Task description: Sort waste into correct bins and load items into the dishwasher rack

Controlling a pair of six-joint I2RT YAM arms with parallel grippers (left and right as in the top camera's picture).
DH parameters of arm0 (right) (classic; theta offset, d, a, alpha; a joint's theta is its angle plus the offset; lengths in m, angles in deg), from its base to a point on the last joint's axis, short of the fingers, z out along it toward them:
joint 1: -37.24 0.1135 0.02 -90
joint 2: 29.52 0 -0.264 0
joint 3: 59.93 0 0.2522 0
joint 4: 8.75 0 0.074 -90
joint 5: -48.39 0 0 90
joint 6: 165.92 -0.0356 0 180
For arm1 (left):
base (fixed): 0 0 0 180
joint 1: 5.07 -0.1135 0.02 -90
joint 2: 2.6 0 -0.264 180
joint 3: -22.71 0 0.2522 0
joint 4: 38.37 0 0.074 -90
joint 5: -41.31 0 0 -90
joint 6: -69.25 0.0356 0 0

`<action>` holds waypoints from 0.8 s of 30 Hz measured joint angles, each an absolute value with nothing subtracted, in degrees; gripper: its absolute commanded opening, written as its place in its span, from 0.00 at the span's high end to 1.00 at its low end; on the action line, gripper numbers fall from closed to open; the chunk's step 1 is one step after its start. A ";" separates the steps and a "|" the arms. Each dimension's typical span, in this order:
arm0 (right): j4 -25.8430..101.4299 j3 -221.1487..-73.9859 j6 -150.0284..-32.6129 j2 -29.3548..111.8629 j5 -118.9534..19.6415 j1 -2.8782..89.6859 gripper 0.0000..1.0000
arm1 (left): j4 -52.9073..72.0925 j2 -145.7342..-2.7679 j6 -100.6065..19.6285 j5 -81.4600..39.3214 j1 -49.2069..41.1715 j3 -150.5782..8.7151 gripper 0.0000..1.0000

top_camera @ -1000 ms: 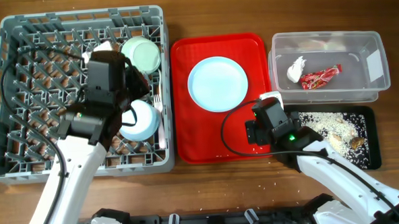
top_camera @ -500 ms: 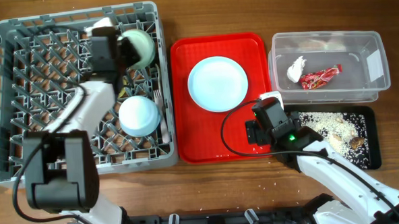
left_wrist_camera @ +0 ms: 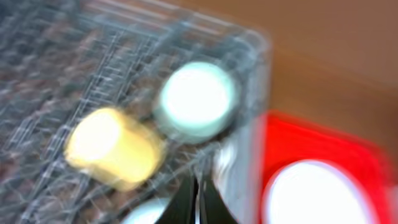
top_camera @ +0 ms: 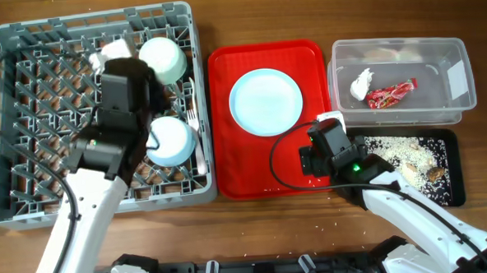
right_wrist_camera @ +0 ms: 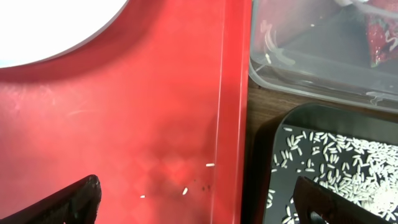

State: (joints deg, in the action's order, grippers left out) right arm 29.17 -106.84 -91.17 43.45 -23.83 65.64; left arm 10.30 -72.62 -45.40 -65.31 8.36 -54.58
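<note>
The grey dishwasher rack [top_camera: 29, 121] is at the left. It holds two bowls, a mint-green one at its far right corner [top_camera: 162, 59] and a light-blue one nearer [top_camera: 171, 141], with white plastic cutlery [top_camera: 198, 151] along its right wall. In the blurred left wrist view a yellow cup [left_wrist_camera: 115, 148] lies beside the far bowl [left_wrist_camera: 198, 99]. My left gripper [left_wrist_camera: 199, 202] is shut and empty above the rack. The light-blue plate [top_camera: 265, 102] lies on the red tray [top_camera: 228, 162]. My right gripper [right_wrist_camera: 199, 199] is open and empty over the tray's right edge.
The clear tub [top_camera: 460, 102] at the far right holds the white tissue [top_camera: 361, 84] and the red wrapper [top_camera: 391, 93]. The black tray [top_camera: 452, 189] below it holds rice scraps [top_camera: 396, 150]. A few grains lie on the red tray [right_wrist_camera: 208, 165] and on the table.
My left arm swung across the rack and pulled back from its far side. The rack slid slightly and the far bowl shifted. My right arm has not moved.
</note>
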 measured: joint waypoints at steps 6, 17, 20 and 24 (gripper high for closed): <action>29.15 -106.84 -91.17 43.45 -23.83 65.64 0.00 | 16.29 -72.93 -48.54 -58.31 -6.63 -54.06 0.96; 29.19 -106.84 -91.17 43.45 -23.83 65.64 0.00 | 13.82 -93.28 -46.25 -43.91 -12.31 -54.06 0.96; 29.15 -106.84 -91.17 43.45 -23.83 65.64 0.00 | 12.93 -99.18 -46.07 -46.03 -12.44 -53.99 0.96; 29.13 -106.84 -91.17 43.45 -23.85 65.64 0.00 | 14.78 -91.99 -46.05 -43.69 -12.22 -54.80 0.96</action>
